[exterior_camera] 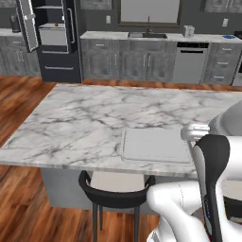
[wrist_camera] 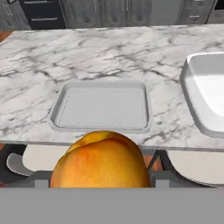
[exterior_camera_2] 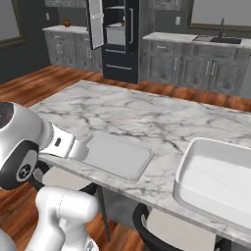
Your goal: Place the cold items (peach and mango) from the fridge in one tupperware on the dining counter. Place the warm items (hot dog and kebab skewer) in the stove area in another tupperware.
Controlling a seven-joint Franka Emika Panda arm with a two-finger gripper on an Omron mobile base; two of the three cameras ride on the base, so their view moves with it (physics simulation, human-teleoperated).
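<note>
A round orange-yellow fruit, which I take for the peach (wrist_camera: 101, 162), sits close up at the bottom of the hand view. My gripper (wrist_camera: 101, 183) is shut on it, a finger on each side. It hangs just off the near edge of the marble dining counter (exterior_camera: 94, 118). Straight ahead on the counter lies a shallow grey tupperware (wrist_camera: 103, 107), empty. A deeper white tupperware (wrist_camera: 194, 94) stands to its right, also empty. The mango is on the open fridge's shelf; the hot dog and kebab skewer are out of view.
The dark fridge (exterior_camera: 52, 38) stands open at the far wall, left of the grey cabinets and sink (exterior_camera: 147, 35). A black stool (exterior_camera: 116, 191) is tucked under the counter's near edge below the shallow tupperware (exterior_camera: 156, 145). The deeper tupperware (exterior_camera_2: 215, 181) sits near the counter's right front corner.
</note>
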